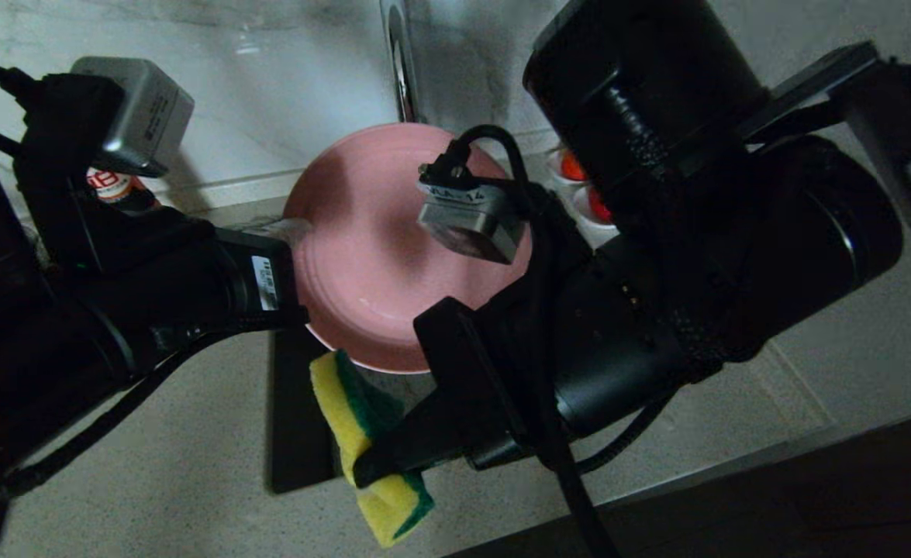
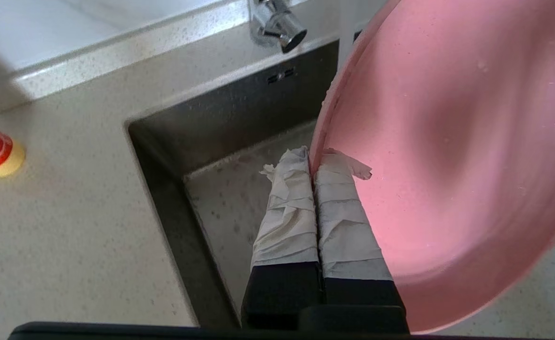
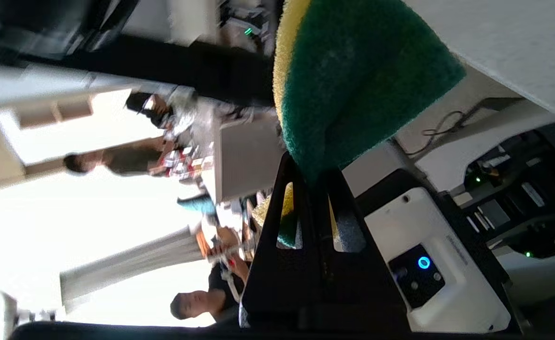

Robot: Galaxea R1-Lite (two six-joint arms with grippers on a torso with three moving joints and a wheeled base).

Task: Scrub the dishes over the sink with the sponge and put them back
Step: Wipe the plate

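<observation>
In the head view the left gripper [image 1: 300, 229] pinches the left rim of the pink plate [image 1: 370, 256] and holds it tilted above the sink [image 1: 300, 434]. The right gripper [image 1: 370, 465] reaches in from the right, below the plate, clenched on the yellow and green sponge [image 1: 362, 449], which hangs just under the plate's lower edge. Two small white saucers with red fruit [image 1: 579, 186] sit on the counter [image 1: 153, 449] behind the right arm.

In the left wrist view the wrapped fingers [image 2: 286, 212] are closed on the plate's [image 2: 447, 141] rim, over the steel sink [image 2: 220, 123], with the faucet [image 2: 277, 23] behind.

In the right wrist view the black jaws squeeze the sponge [image 3: 353, 85], green side facing the camera
</observation>
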